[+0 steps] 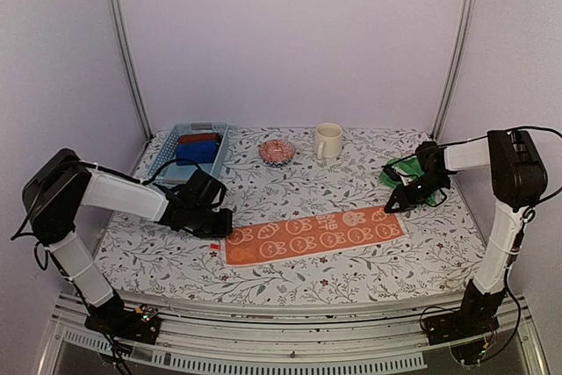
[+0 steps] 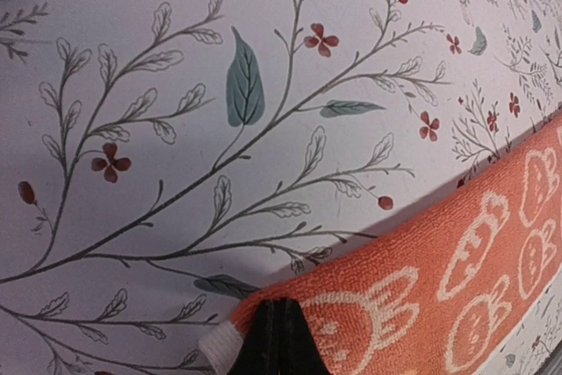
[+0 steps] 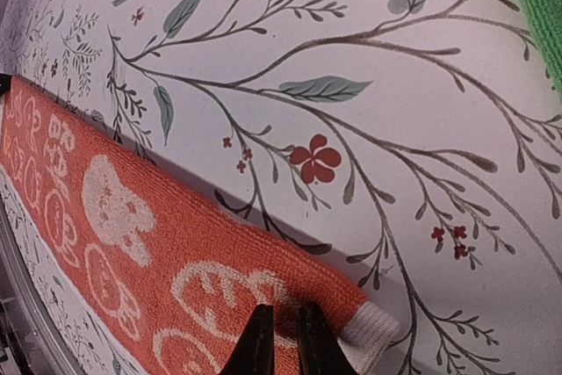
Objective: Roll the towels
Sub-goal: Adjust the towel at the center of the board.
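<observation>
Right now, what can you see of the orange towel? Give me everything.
The orange towel is a long strip of soft, terry-looking cloth printed with white rabbits and circles, with pale edging at its short ends. It lies flat and unrolled on the floral table cover near the front edge, slightly slanted, with its right end farther back. The left gripper is shut on its left corner. The right gripper is part open at the right end beside the edging.

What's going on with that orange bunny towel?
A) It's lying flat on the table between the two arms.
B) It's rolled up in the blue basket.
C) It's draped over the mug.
A: the orange towel lies spread flat on the table, with the left gripper at one end and the right gripper at the other.
</observation>
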Robot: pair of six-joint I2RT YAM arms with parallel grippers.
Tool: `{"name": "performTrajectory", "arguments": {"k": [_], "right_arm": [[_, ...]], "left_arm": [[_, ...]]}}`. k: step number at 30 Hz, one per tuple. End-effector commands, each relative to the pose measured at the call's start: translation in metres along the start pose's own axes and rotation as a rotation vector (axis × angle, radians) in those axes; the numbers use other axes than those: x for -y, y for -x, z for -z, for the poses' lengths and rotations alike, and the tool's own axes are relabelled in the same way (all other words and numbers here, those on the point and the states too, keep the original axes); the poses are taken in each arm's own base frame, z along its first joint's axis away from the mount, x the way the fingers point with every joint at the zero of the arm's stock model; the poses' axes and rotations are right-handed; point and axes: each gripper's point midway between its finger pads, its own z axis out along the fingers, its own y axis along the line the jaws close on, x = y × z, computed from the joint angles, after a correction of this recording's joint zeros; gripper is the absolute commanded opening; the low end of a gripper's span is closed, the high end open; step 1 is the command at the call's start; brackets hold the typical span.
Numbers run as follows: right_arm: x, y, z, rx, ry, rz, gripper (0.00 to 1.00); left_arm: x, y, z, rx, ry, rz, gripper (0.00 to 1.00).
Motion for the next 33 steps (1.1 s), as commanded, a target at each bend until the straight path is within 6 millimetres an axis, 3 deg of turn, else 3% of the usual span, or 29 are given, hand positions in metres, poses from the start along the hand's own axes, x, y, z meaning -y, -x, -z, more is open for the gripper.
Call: {"name": "performTrajectory", "arguments": {"k": [1,8,12,17,23,28,33], "right_arm": [[0.031,-0.022,-0.011,-0.081,-0.131,-0.03,0.17],[-0.037,0.01,0.043,0.068,0.064,0.107,0.27],[-0.048,-0.004,0.058,0.061,0.047,0.151,0.29],[-0.034,-0.043,0.049,-0.028,-0.037,0.18,0.26],[-0.024,-0.078,0.029,-0.116,-0.043,0.16,0.23],[-0.002,-0.098,0.018,-0.197,-0.128,0.119,0.22],[0.015,-0.11,0.019,-0.244,-0.218,0.122,0.21]], "left_arm": [[-0.014,0.004,-0.007,-0.009,0.063,-0.02,0.0],[0.03,0.022,0.032,0.055,-0.08,-0.079,0.0],[0.046,0.008,0.047,0.027,-0.126,-0.092,0.0],[0.05,-0.027,0.047,-0.058,-0.161,-0.095,0.0],[0.039,-0.068,0.036,-0.158,-0.137,-0.099,0.0],[0.025,-0.088,0.03,-0.198,-0.102,-0.101,0.0],[0.02,-0.099,0.028,-0.221,-0.096,-0.101,0.0]]}}
